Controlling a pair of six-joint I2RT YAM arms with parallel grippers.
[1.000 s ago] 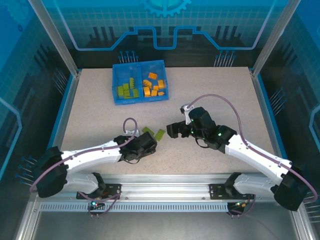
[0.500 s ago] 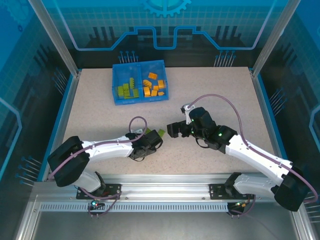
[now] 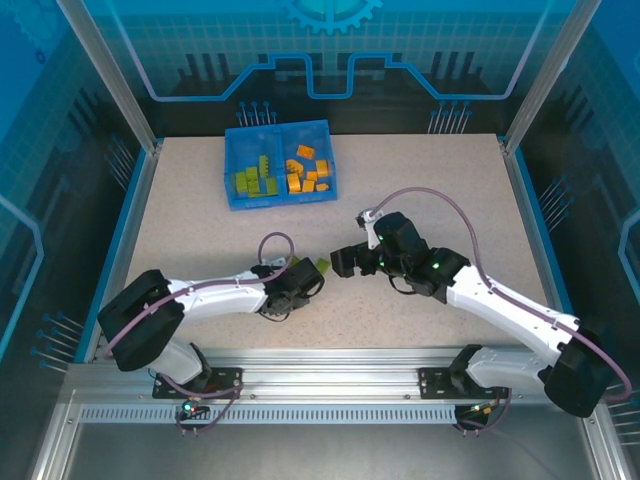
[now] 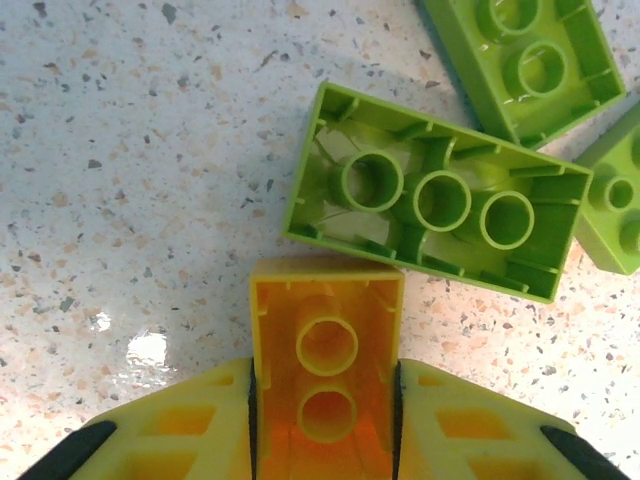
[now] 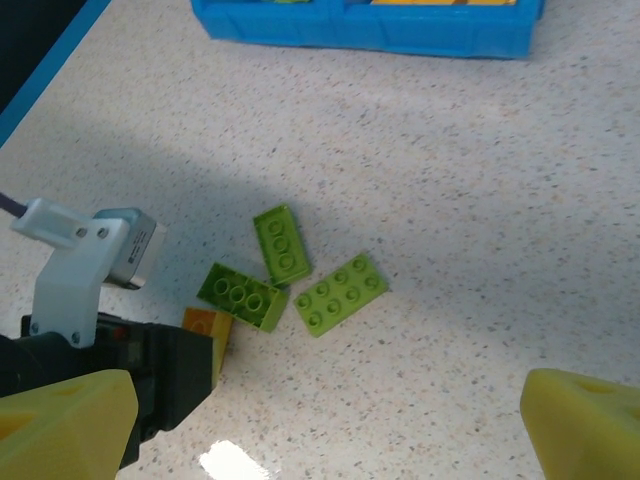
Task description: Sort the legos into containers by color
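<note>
**Orange brick pinched in the left end effector**

Low over the desk, the left end effector has closed against both long sides of an upturned orange brick. That brick's far end touches an upturned lime brick; two more loose lime bricks lie just beyond. Near them the right end effector hangs wide open, empty. Farthest back, the blue tray holds sorted lime bricks left and sorted orange bricks right.
</note>
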